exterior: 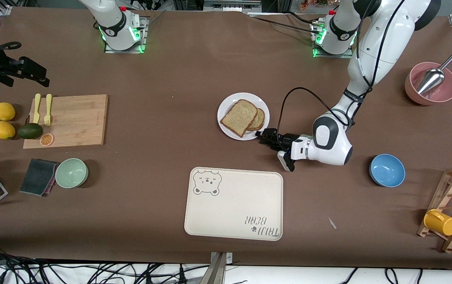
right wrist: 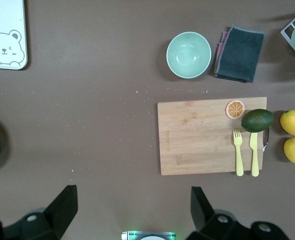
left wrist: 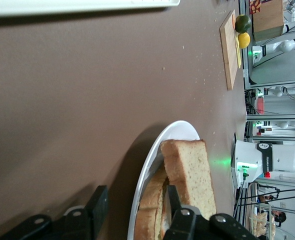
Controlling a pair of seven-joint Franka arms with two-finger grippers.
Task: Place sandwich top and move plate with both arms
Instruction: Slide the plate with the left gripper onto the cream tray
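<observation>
The plate (exterior: 231, 132) stands near the middle of the table, farther from the front camera than the bear-print tray (exterior: 234, 204). On the plate lies the sandwich top (exterior: 239, 117), a speckled brown slice that rests over another slice (exterior: 258, 120) and covers most of it. The left gripper (exterior: 263, 137) is low at the plate's edge, on the side toward the left arm's end of the table. In the left wrist view its 2 fingers (left wrist: 98, 207) stand apart with the rim of the plate (left wrist: 152, 155) between them, 1 finger outside the plate and 1 over it beside the bread (left wrist: 190, 170); whether they already press the rim, I cannot tell. The right gripper (exterior: 36, 75) waits high over the right arm's end of the table, above the cutting board (exterior: 72, 120), and its fingers (right wrist: 62, 202) are spread wide with nothing between them. A pale green bowl (exterior: 71, 172) stands nearer to the front camera than the board.
</observation>
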